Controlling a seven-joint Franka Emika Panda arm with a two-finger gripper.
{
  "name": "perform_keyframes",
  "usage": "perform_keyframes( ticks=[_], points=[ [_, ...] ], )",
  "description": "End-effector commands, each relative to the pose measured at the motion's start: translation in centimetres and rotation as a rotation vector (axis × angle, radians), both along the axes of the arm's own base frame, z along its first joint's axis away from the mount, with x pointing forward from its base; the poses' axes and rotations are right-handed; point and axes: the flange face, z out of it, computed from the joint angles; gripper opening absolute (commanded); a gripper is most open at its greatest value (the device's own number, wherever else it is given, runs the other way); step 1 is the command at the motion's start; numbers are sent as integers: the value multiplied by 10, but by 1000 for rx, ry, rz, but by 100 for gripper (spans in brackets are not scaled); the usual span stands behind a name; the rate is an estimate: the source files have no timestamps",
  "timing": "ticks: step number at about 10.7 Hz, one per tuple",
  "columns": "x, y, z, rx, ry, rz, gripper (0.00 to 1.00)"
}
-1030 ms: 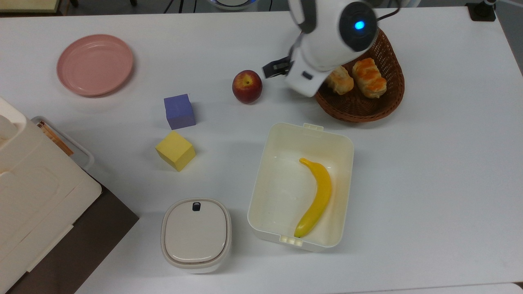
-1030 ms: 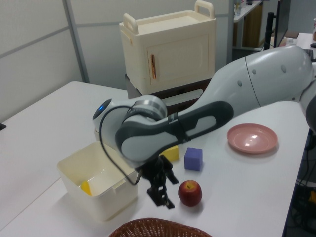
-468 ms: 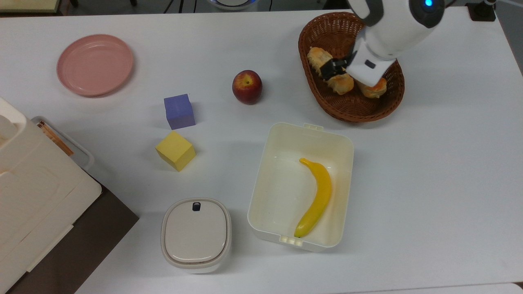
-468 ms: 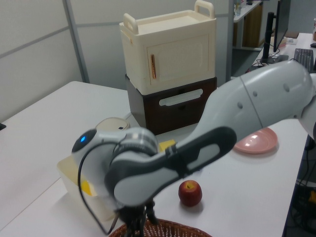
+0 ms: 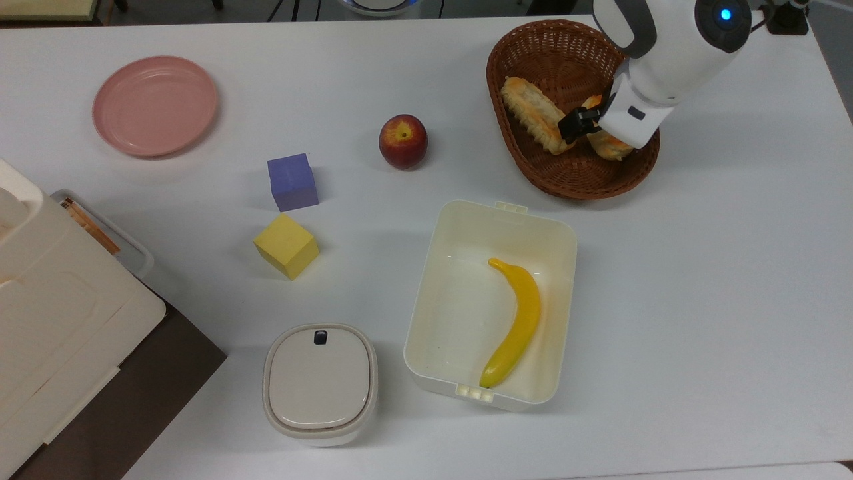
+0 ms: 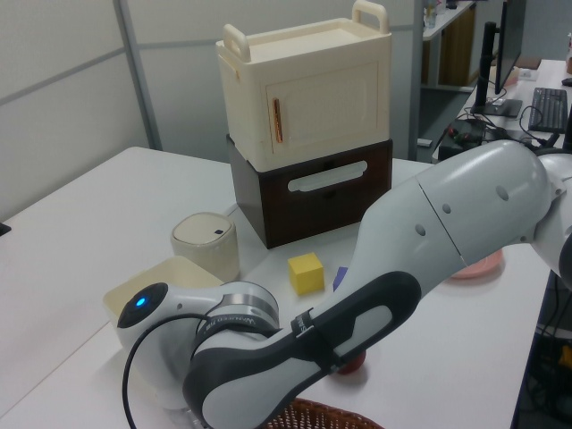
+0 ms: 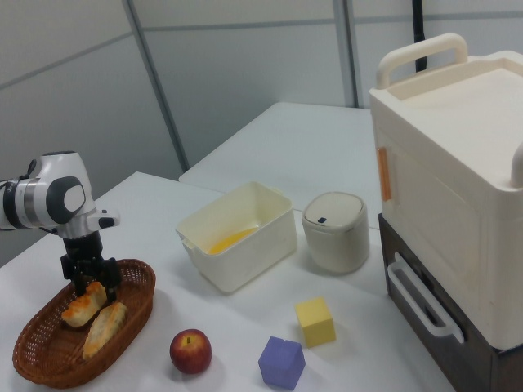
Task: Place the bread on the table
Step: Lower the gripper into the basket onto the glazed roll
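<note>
Currently gripper (image 7: 88, 282) lowered, fingers straddling bread (image 7: 83, 303) unclamped; basket (image 5: 573, 177) also holds longer roll (image 5: 533, 115).

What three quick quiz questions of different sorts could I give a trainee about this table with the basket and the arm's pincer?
1. True or false: the banana lies inside the cream box.
2. Multiple choice: in the right view, the pincer is above which item? A) the apple B) the bread in the basket C) the pink plate
3. Fill in: in the top view, the purple cube sits between the plate and the yellow ____.

Key: 1 true; 2 B; 3 cube.
</note>
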Motion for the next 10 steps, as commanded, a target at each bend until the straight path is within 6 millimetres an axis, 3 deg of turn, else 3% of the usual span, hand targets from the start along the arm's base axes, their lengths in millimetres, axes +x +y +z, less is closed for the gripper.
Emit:
perform_keyframes(
  ticks=[1,3,4,5,7,10],
  points=[
    [-6,12,-7,8,-10,-24,98],
    [-6,12,-12,1,-5,-26,37],
    [-7,12,-12,1,-3,-25,14],
    [-6,11,-10,-1,-6,-30,0],
    [-4,7,-4,0,-9,-34,0],
    [0,-1,23,12,-38,-47,0]
  ],
)
